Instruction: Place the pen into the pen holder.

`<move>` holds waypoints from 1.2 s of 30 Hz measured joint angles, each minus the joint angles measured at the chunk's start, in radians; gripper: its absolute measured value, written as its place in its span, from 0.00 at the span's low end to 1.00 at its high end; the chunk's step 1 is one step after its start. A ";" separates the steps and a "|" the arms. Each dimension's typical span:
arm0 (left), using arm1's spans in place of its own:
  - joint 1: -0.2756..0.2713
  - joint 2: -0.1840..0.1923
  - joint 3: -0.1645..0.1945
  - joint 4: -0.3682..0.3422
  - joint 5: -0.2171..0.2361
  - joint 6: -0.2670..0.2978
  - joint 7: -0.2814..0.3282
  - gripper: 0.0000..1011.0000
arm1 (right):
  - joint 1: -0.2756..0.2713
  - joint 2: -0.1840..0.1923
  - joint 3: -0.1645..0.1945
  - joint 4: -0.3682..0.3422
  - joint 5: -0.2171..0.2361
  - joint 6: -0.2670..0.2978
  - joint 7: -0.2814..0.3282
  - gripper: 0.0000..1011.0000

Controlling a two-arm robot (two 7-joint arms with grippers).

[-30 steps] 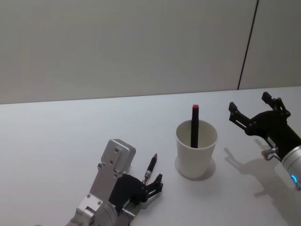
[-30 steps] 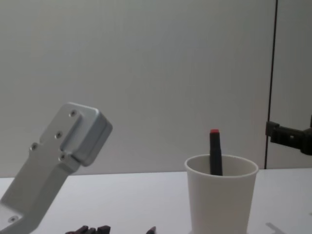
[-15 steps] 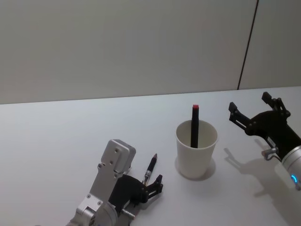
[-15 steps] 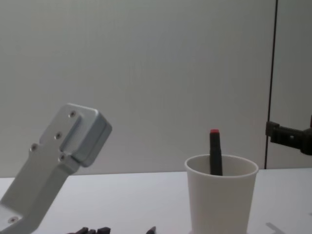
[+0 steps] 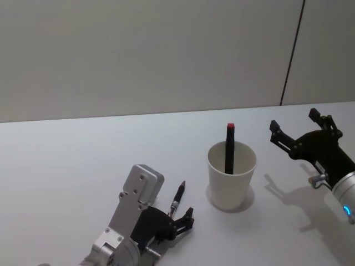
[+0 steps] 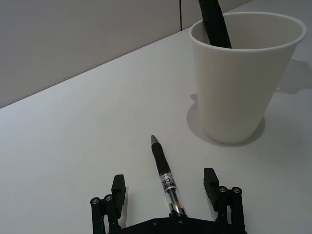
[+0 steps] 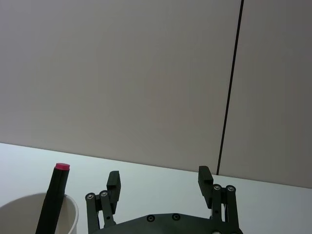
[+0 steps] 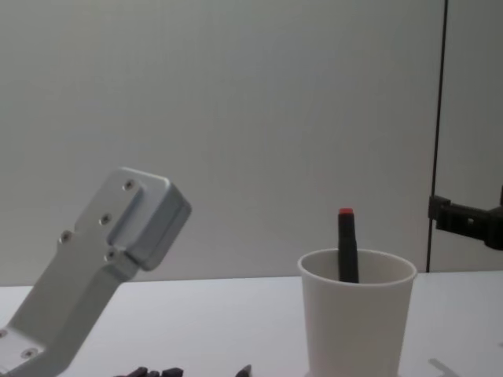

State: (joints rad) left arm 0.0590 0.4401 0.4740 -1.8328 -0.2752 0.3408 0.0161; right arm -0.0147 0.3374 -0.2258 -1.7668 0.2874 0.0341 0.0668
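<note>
Over the tabletop (image 5: 66, 166), the left end effector (image 6: 165, 174) has shifted slightly. Its fingers are apart on either side of the loose pen (image 5: 178, 195), not yet clamped, so a grasp looks near. The right end effector (image 7: 159, 174), apart and empty, hangs at the cup's (image 5: 231, 180) 3 o'clock. The cup holds one red-capped pen (image 5: 228, 147); the loose pen lies at its 8 o'clock.

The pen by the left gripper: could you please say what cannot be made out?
- Rear of the pen: hidden beneath the left gripper, left wrist view.
- Its label print: too small to read.
- Lower part of the red-capped pen: hidden by the pen holder wall, every view.
- The right gripper: cut by the chest view's right edge.
</note>
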 joint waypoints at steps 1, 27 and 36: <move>0.000 -0.001 -0.001 0.000 0.001 0.002 -0.002 0.99 | 0.000 0.000 0.000 0.000 0.000 0.000 0.000 0.99; 0.010 -0.023 -0.017 0.003 -0.050 0.011 0.002 0.99 | 0.000 0.000 0.000 0.000 0.000 0.000 0.000 0.99; 0.011 -0.027 -0.019 0.003 -0.050 0.017 0.003 0.99 | 0.000 0.000 0.000 0.000 0.000 0.000 0.000 0.99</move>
State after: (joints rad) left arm 0.0702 0.4129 0.4550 -1.8297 -0.3255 0.3581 0.0193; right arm -0.0146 0.3374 -0.2258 -1.7668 0.2873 0.0340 0.0668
